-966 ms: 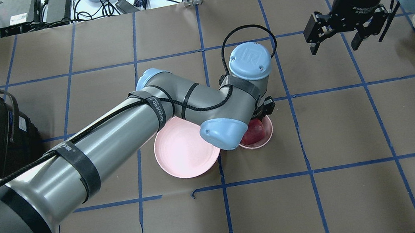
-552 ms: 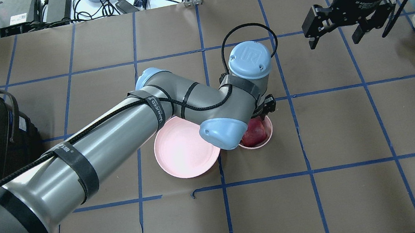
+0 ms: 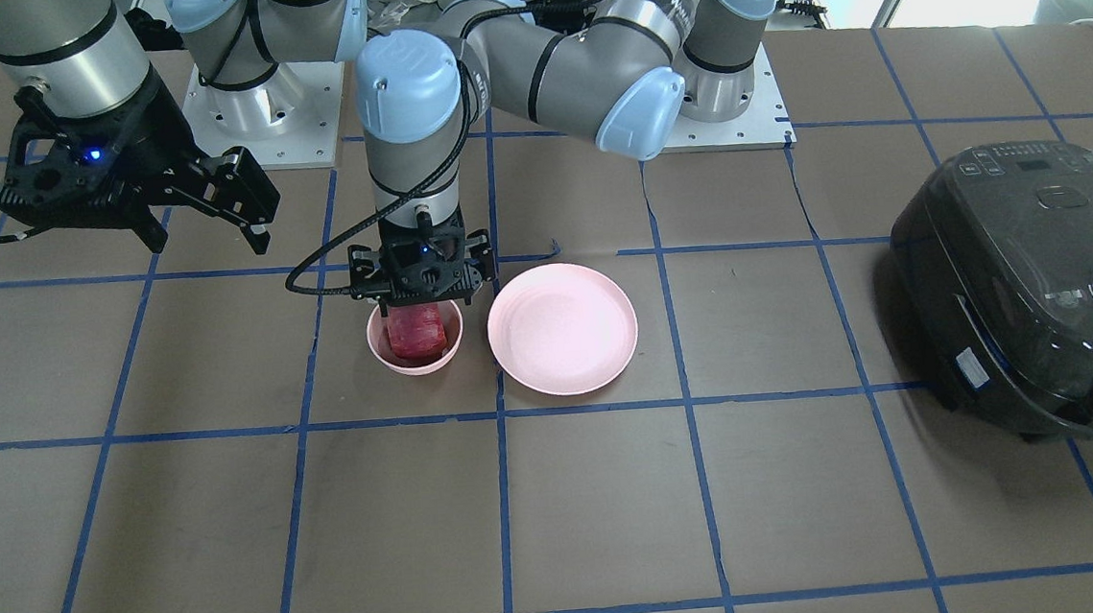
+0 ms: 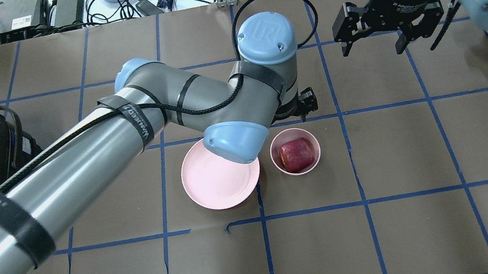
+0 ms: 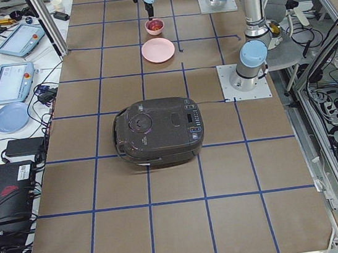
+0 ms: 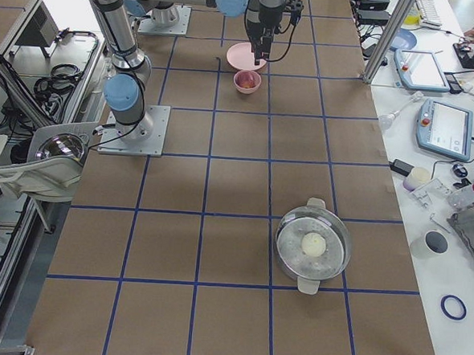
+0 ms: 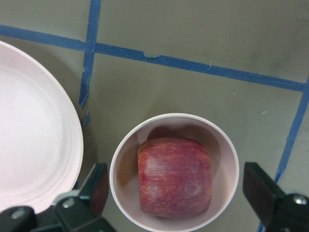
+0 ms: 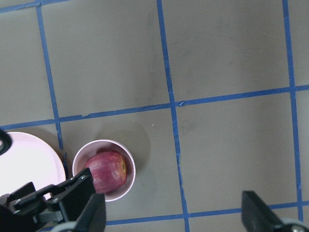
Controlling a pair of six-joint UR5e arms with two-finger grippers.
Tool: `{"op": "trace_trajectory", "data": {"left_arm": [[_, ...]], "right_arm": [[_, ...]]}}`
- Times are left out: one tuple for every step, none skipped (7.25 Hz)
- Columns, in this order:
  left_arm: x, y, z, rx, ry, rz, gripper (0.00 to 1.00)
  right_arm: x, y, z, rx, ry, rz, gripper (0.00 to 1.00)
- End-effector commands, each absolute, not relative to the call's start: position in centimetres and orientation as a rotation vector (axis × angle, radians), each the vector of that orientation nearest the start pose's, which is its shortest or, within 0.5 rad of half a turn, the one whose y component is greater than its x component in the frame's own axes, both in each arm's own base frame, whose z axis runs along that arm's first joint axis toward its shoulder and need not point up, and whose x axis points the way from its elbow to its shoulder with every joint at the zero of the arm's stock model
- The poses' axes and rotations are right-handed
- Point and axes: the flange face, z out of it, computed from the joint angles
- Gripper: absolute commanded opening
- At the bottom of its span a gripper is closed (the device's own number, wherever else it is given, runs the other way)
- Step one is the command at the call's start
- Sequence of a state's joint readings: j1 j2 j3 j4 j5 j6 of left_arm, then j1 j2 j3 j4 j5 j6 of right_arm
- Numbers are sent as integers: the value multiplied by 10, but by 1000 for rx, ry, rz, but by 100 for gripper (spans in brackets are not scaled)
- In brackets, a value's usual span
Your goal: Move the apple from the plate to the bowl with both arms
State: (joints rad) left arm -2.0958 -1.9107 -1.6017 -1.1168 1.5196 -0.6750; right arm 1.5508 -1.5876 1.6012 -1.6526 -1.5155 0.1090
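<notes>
Dark red blocky apple (image 4: 296, 155) in small deep pink bowl (image 4: 318, 153), right of wide pink plate (image 4: 217, 183). Left gripper (image 7: 176, 181) over it, spread, nothing held; right gripper (image 4: 373, 44) far right, spread. Xfer looks done; retract remaining.

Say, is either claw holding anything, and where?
Nothing: the left gripper and right gripper are open; the dark red apple lies loose in the small pink bowl.

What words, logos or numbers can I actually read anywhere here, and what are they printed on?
"WANJEED": white letters on the black strap around the left arm.
"UR": logo moulded into the blue joint cap of that arm.
Too blurred to read: white print on the right arm near its wrist.
Too small to read: control panel labels and the sticker on the black cooker.
</notes>
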Motion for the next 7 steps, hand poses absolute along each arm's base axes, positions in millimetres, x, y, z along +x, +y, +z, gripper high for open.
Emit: {"op": "trace_trajectory", "data": {"left_arm": [[-387, -448, 402, -97, 3213, -12, 100], [-361, -443, 431, -56, 3202, 23, 100], [-337, -433, 463, 43, 3196, 25, 100], [-312, -427, 489, 90, 3189, 9, 100], [-277, -434, 497, 109, 3181, 28, 100], [-241, -444, 509, 118, 3188, -3, 100], [-204, -455, 518, 31, 3190, -29, 100]], "right_arm": [[130, -490, 497, 198, 3077, -121, 100], [129, -488, 497, 197, 3088, -123, 100], [128, -485, 495, 193, 3093, -102, 100], [128, -485, 495, 193, 3093, -102, 100], [128, -484, 488, 193, 3094, -76, 100], [127, -484, 483, 194, 3098, -64, 100], [127, -484, 483, 194, 3101, -62, 100]]}}
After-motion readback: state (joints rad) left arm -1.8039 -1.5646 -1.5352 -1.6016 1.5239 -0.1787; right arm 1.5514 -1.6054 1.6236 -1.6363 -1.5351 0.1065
